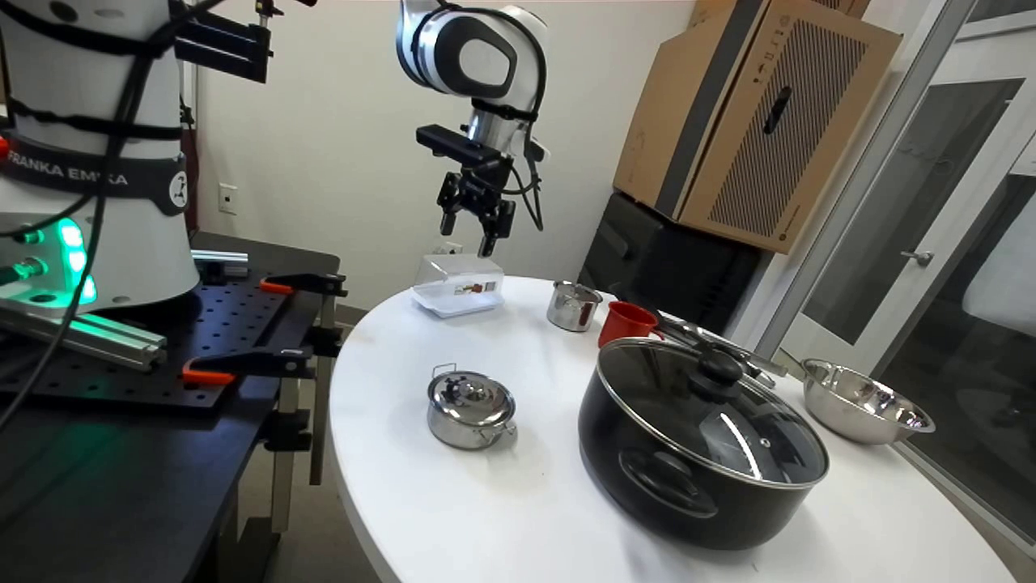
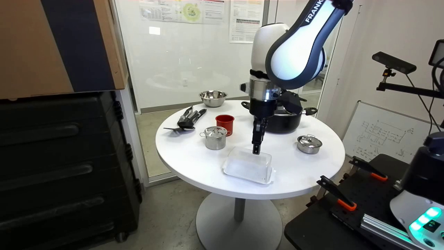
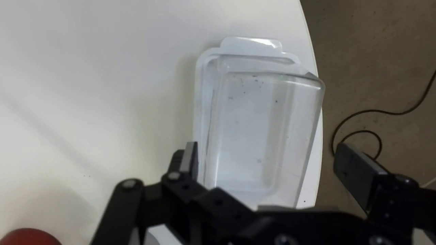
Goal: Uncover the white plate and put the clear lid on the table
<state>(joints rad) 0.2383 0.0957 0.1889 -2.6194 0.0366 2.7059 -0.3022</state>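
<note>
The clear lid (image 1: 461, 269) is a low transparent box-shaped cover resting over the white plate (image 1: 460, 306). The lid also shows in an exterior view (image 2: 247, 162) and in the wrist view (image 3: 252, 126). The plate's tab (image 3: 251, 46) sticks out past the lid at the top of the wrist view. Both stand near the edge of the white table (image 1: 388, 380). My gripper (image 1: 468, 235) is open and empty, pointing down above the lid. In the wrist view my gripper (image 3: 267, 151) has one finger on each side of the lid's outline, neither visibly gripping it.
A steel lidded cup (image 2: 215, 139) and a red mug (image 2: 225, 122) stand near the lid. A round steel tin (image 1: 469, 425), a large black pot (image 1: 672, 494), utensils (image 2: 189, 119) and a steel bowl (image 2: 213, 99) are also on the table. The table's edge (image 3: 315, 64) lies close beside the plate.
</note>
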